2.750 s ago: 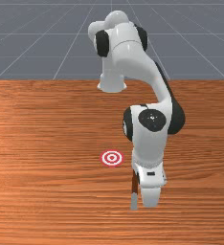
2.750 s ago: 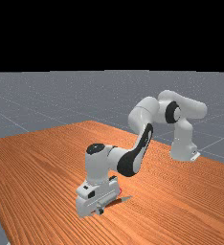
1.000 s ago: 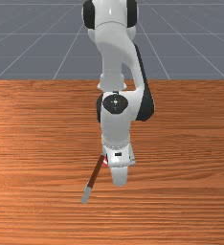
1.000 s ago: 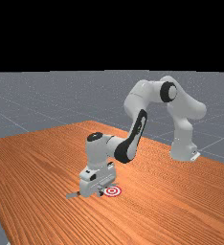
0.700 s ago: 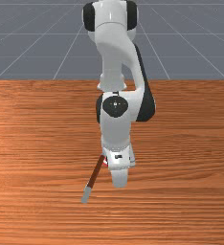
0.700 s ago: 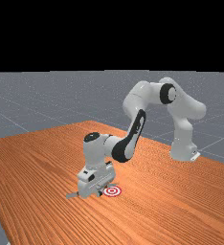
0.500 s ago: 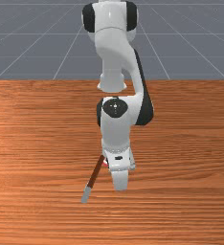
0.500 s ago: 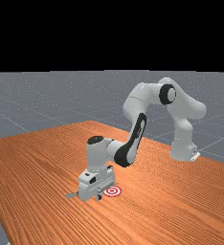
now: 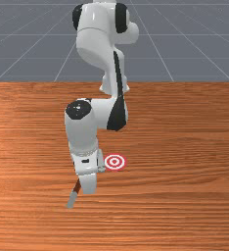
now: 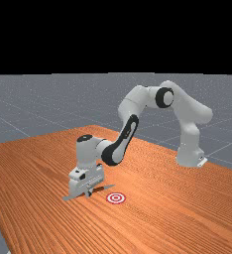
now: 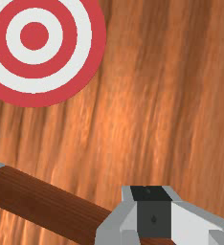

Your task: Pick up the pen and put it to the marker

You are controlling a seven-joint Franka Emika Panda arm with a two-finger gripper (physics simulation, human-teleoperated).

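In the far view my gripper [image 10: 89, 193] is low over the table, its fingers together at the middle of the hand. The wrist view shows the gripper [image 11: 153, 206] shut, with nothing between its fingertips. A brown pen [image 11: 47, 203] with a grey end lies past them, on the side away from the marker. In the front view the pen [image 9: 71, 197] slants out from under the hand, which hides its other part. The red and white ringed marker [image 9: 114, 162] lies to the hand's right there, apart from the pen.
The orange-brown wooden table [image 9: 180, 196] extends around the hand and pen. In the far view the table's edge [image 10: 0, 222] runs at the left, beyond the pen's grey end. The arm's base [image 10: 189, 149] stands at the right.
My hand has moved toward the front view's left, off the marker, which now shows whole. The pen has shifted the same way by less, keeping nearly the same slant, and lies partly under the hand.
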